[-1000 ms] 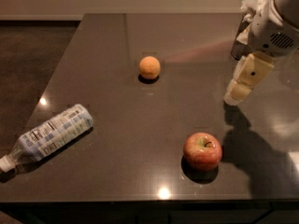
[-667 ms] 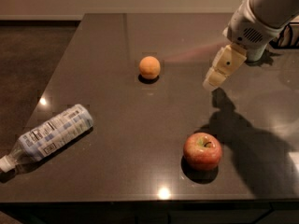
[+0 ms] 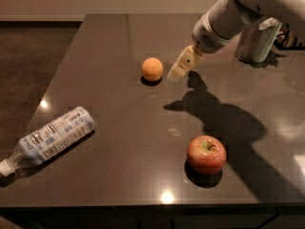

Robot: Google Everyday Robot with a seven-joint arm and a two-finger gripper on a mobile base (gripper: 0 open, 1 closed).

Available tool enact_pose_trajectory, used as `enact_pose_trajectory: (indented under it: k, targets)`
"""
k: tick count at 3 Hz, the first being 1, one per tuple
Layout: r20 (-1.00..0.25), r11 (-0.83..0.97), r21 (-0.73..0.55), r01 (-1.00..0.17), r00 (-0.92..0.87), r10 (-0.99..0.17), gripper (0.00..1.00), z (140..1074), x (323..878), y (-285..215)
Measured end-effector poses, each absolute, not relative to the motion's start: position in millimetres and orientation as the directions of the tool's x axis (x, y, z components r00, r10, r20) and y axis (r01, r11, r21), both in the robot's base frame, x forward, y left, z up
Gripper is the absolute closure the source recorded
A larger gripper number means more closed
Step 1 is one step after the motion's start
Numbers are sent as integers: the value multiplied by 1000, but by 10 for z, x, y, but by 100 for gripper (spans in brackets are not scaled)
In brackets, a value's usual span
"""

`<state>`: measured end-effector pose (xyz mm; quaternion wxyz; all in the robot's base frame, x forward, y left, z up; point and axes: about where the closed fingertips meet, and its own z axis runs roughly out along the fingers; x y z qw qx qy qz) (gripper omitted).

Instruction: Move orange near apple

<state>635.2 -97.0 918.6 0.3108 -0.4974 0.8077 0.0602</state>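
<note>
The orange (image 3: 152, 69), a small matte pale-orange fruit, sits on the dark table (image 3: 119, 128) in the upper middle. The red apple (image 3: 206, 154), with a yellowish patch at its stem, sits near the front right of the table. My gripper (image 3: 180, 68) comes in from the upper right on a white arm and hangs just to the right of the orange, a short gap away and above the table. It holds nothing.
A clear plastic water bottle (image 3: 50, 141) with a blue-and-white label lies on its side at the front left, near the table's edge. A silver can (image 3: 257, 43) stands at the back right, partly behind the arm.
My gripper and arm have swung left from the table's right side to just beside the orange. The orange, apple and bottle have not moved.
</note>
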Motion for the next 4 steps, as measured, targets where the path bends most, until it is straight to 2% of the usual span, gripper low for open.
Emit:
enact_pose_trajectory:
  k: [3,4]
  targets:
    - [-611,467,-138,-874,-296,-734,0,8767,6742,-340]
    - [-612,441,-114,-890,-287,-737,18,8672,6761,-195]
